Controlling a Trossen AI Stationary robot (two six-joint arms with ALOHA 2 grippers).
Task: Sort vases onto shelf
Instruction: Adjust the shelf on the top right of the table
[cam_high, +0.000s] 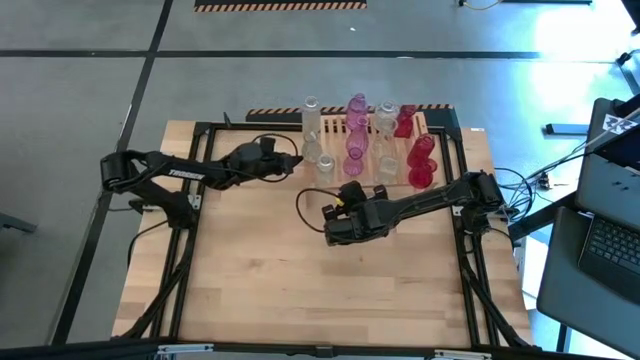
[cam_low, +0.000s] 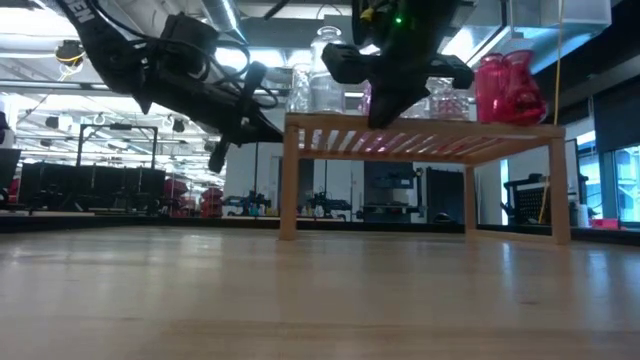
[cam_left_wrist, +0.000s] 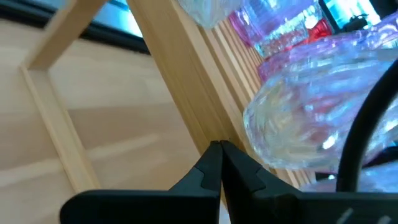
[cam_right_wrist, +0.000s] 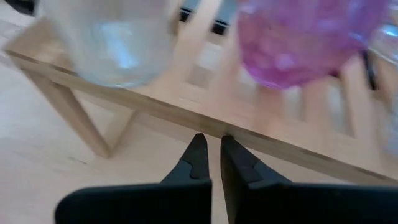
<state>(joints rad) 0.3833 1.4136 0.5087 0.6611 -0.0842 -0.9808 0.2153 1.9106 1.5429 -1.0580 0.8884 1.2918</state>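
Fingers (cam_left_wrist: 219, 163) of the left arm and fingers (cam_right_wrist: 210, 158) of the right are pressed together, empty, beside the shelf (cam_high: 340, 126).

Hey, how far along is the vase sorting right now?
It looks nearly or fully done. The vases sit on the shelf in colour groups: clear vases, pink vases, more clear vases, red vases. No vase shows on the bare table. Nothing is in hand: the left pincer and right pincer are both shut and empty, by the shelf's edge. What may remain is pulling the arms back.
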